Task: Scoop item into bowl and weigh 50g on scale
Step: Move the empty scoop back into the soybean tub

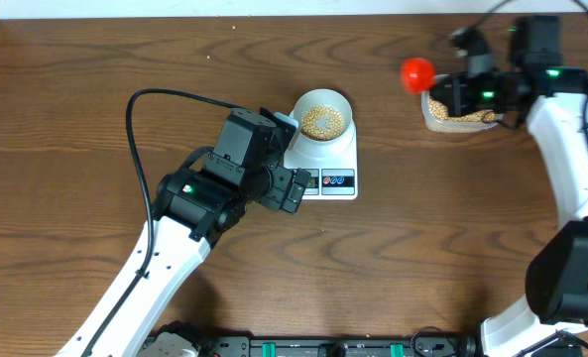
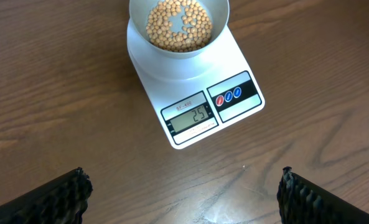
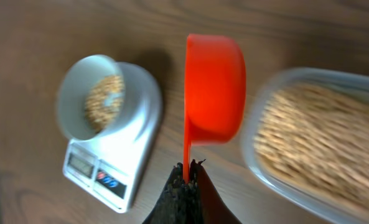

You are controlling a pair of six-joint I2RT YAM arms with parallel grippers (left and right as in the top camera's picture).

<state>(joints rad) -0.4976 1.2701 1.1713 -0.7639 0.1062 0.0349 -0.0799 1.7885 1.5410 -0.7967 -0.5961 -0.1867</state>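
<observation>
The scale (image 1: 323,167) lay near the middle of the wooden table (image 1: 75,79), with the white bowl (image 1: 322,117) standing on its platform toward the 12 o'clock end. Its display (image 2: 193,115) and three round buttons (image 2: 229,96) were on the 6 o'clock edge. A layer of tan beans (image 2: 175,25) covered most of the bowl's floor, a small bare patch showing among them, and the display read 25. The left gripper (image 2: 183,178) hovered over the table at the scale's 6 o'clock side in its own view, touching nothing. Its two dark fingers (image 2: 53,196) were spread wide apart. At about 2 o'clock from the scale, well apart from it, sat a clear tub (image 3: 251,134) with more beans filling it. The right gripper (image 3: 187,171) was clamped tight on the thin handle of an orange-red scoop (image 3: 214,87). It held the cup in the air between the bowl and the tub, just off the tub's 9 o'clock rim in the overhead view. The right wrist view was blurred, so whether the scoop carried any beans could not be made out.
</observation>
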